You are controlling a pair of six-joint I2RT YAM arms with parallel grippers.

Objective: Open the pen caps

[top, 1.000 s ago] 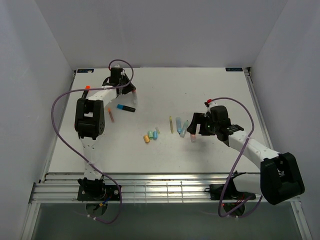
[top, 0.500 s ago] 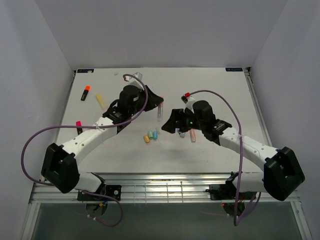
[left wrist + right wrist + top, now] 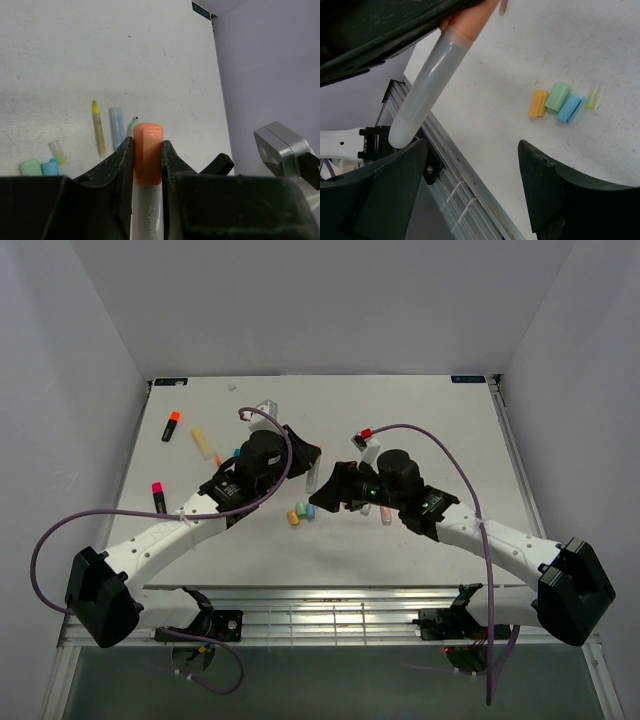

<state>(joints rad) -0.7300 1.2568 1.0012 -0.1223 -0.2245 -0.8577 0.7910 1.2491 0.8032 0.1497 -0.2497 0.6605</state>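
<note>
Orange plastic shows between the fingers of the left hand (image 3: 147, 152), which is clenched on the orange cap (image 3: 148, 136) of a grey pen (image 3: 422, 95) held above the tabletop (image 3: 580, 40). The right hand (image 3: 472, 150) is released, its fingers spread wide, with the pen's free end just beside one of them. Four loose caps (image 3: 557, 96), orange, green, blue and pale yellow, lie close together on the tabletop below.

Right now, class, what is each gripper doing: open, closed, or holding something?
Left gripper: closed on the orange-capped pen.
Right gripper: open, holding nothing.
</note>
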